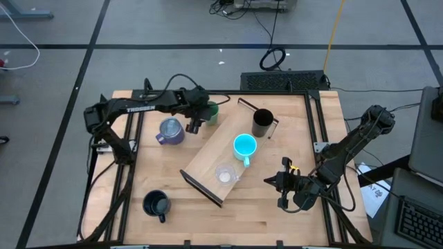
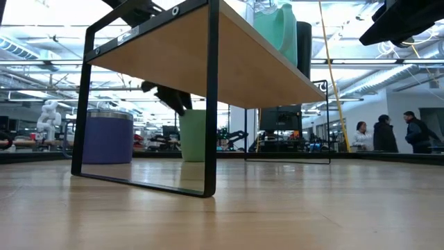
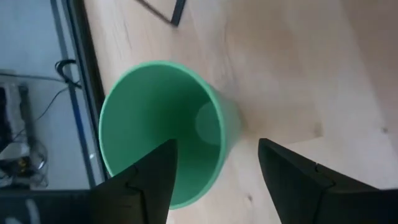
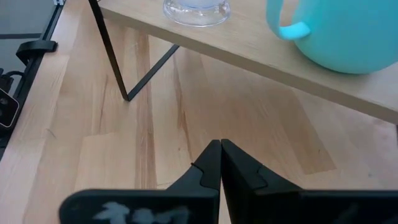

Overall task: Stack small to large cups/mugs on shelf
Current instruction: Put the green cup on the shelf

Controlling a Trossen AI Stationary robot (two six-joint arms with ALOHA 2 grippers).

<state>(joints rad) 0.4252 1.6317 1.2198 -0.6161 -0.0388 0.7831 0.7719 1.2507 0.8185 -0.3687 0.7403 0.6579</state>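
Three cups [image 1: 243, 146] top one shelf [image 1: 208, 155]; left gripper [image 3: 214, 171] apart, right gripper [image 4: 221, 149] together.

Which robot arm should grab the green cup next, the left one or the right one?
The left, probably. The left gripper is open, with one finger over the green plastic cup and the other outside its rim. The right gripper is shut and sits across the table, beyond the light-wood shelf.

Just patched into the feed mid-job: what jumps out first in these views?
The glowing cyan handled mug stands mid-shelf, between the tiny clear cup and the tall black mug. At the table's far edge, the left end effector hangs open over the green cup, one finger above its mouth. The right end effector waits shut near the shelf.
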